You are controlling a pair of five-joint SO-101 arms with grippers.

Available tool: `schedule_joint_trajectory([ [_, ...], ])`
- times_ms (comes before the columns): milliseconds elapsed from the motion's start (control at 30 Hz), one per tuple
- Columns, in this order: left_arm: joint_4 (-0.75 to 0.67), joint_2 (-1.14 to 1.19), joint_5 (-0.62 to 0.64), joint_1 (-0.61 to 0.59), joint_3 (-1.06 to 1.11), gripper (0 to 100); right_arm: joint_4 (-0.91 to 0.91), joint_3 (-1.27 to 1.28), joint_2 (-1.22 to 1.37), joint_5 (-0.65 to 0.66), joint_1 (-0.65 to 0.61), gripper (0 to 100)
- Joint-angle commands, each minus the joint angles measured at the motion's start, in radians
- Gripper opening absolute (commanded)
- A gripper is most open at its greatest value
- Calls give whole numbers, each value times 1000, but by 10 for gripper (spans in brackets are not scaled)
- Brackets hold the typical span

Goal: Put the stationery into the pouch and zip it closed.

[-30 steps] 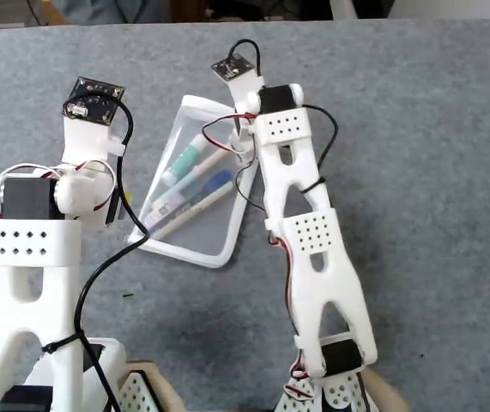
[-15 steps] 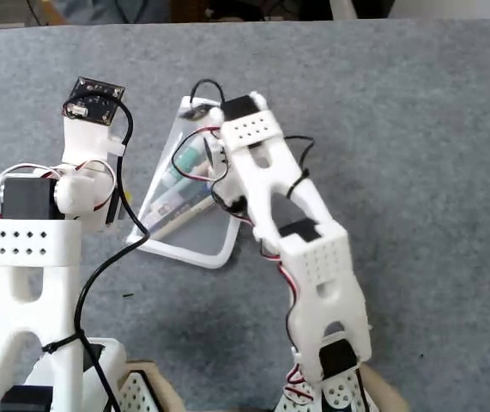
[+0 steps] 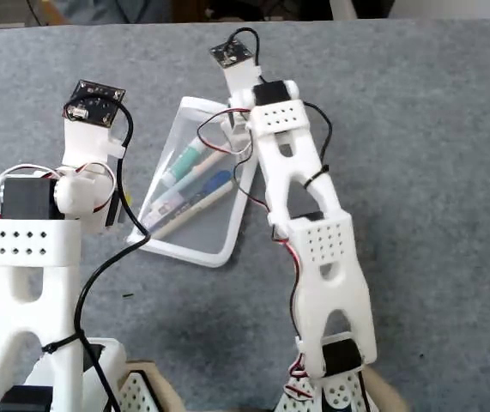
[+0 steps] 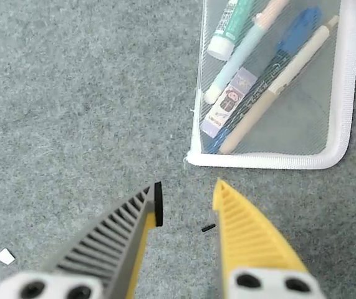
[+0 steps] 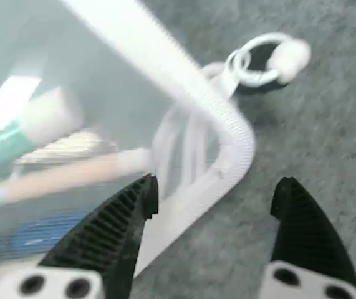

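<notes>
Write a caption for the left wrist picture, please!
Open left pincer hovers over the grey mat near the pouch of pens.

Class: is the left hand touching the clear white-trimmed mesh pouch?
Apart. The left wrist view shows grey mat between the left hand and the clear mesh pouch.

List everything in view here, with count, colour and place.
pouch: one, clear with white edging, flat on the table
pens: about four, teal, pale, blue and beige, inside the pouch
zip pull: one, white ring and bead, on the table at a pouch corner
table: one, grey, under everything
left tool: one, yellow and grey, open, over the table just short of a pouch corner
right tool: one, black, open, over the pouch corner by the zip pull
</notes>
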Motion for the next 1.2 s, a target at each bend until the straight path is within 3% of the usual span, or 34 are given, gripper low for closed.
schedule_joint_trajectory([
  [0,8,-28,8,-10,-41,163,38,-268,130,11,51,318],
  [167,8,-28,8,-10,-47,163,110,-481,294,158,15,306],
  [400,8,-28,8,-10,-48,162,143,-496,317,299,-84,81],
  [767,5,-28,8,-10,-48,162,394,-499,311,442,-143,11],
  [1100,3,-28,2,-10,-48,162,394,-449,220,474,-160,12],
  [1167,3,-28,2,-10,-48,162,393,-443,157,427,-167,15],
])
